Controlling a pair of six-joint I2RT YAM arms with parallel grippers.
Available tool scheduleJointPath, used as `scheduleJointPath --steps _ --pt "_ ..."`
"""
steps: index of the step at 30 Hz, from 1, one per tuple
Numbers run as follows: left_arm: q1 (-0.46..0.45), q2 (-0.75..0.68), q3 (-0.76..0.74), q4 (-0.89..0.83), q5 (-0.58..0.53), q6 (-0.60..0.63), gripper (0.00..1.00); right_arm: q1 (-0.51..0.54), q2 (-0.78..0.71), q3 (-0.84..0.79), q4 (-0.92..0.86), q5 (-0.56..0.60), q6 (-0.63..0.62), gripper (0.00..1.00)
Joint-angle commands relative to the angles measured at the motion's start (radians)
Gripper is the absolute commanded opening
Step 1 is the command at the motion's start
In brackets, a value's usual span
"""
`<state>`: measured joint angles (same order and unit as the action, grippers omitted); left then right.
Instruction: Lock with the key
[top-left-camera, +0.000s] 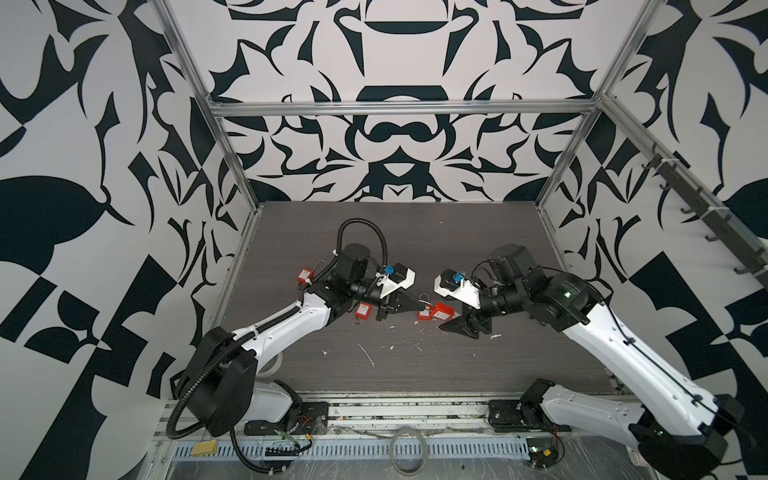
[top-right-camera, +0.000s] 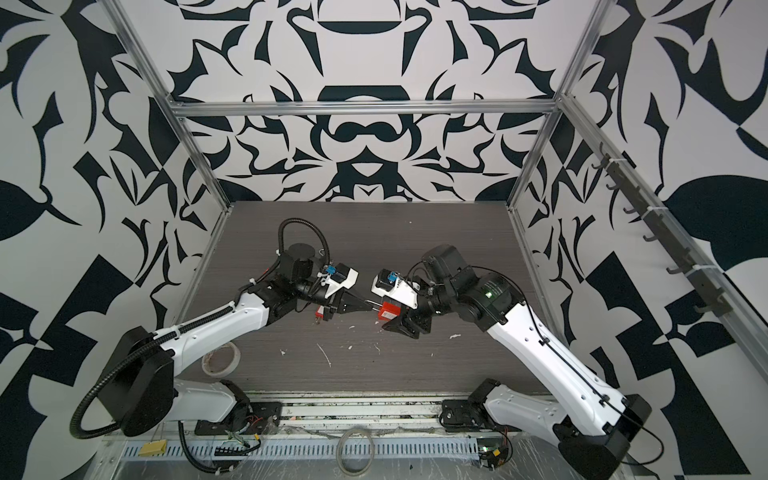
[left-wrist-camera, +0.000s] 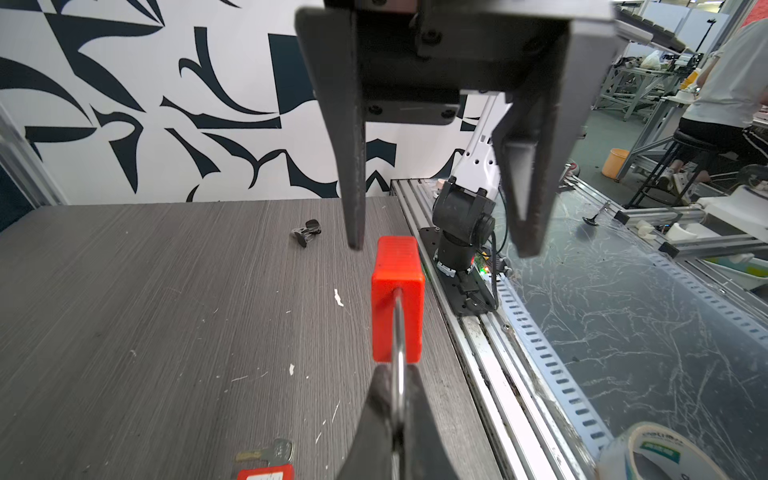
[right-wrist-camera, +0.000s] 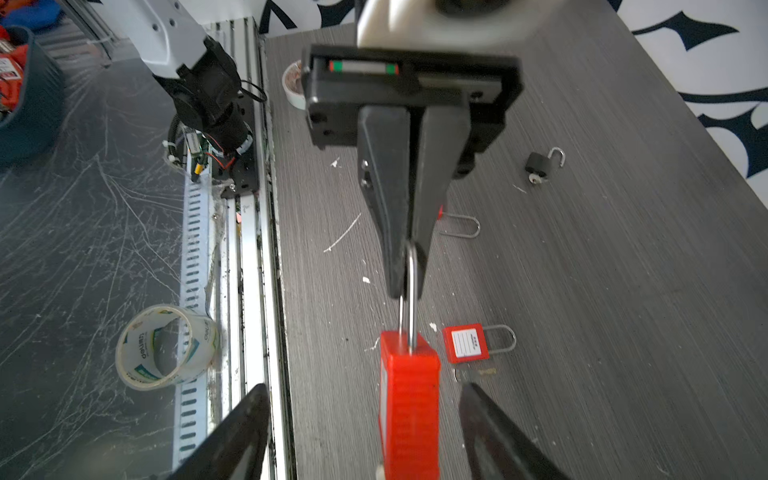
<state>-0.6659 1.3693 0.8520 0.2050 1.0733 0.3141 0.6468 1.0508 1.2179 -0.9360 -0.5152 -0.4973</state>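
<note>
Red padlock (right-wrist-camera: 409, 411) is being held above the wood-grain table (right-wrist-camera: 582, 291), betw. both arms. Its steel shackle (right-wrist-camera: 409, 291) is being pinched by the L gripper (right-wrist-camera: 405, 282), jaws clenched. Its body is being straddled by the R gripper (left-wrist-camera: 440, 247), fingers spread, w/ gaps either side. A key (left-wrist-camera: 272, 452) is seen lying on the table.

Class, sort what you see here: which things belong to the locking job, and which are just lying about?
Job: held red padlock, key, left tool, right tool.
Lying about: tape roll, small black padlock, spare red padlock.
</note>
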Motion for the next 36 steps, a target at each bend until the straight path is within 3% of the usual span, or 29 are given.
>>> scheduleJointPath --steps 1,13,22,29,33,36 --pt "0.002 -0.033 -0.008 0.014 0.04 -0.001 0.0 -0.028 -0.025 0.052 -0.093 0.054 -0.046 0.74" --pt "0.002 -0.052 -0.008 -0.007 0.044 0.007 0.0 -0.071 0.046 0.097 -0.234 0.114 -0.111 0.66" --pt "-0.009 -0.048 -0.008 0.0 0.027 0.006 0.0 -0.07 0.115 0.056 -0.149 0.057 -0.08 0.54" --pt "-0.009 -0.038 -0.022 0.077 0.018 -0.047 0.0 -0.07 0.058 -0.055 -0.01 0.106 -0.05 0.32" --pt "-0.009 -0.026 -0.025 0.104 0.018 -0.068 0.0 -0.068 0.012 -0.116 0.081 0.16 -0.043 0.31" --pt "-0.009 -0.028 -0.026 0.099 0.013 -0.067 0.0 -0.068 -0.038 -0.14 0.1 0.21 -0.074 0.41"
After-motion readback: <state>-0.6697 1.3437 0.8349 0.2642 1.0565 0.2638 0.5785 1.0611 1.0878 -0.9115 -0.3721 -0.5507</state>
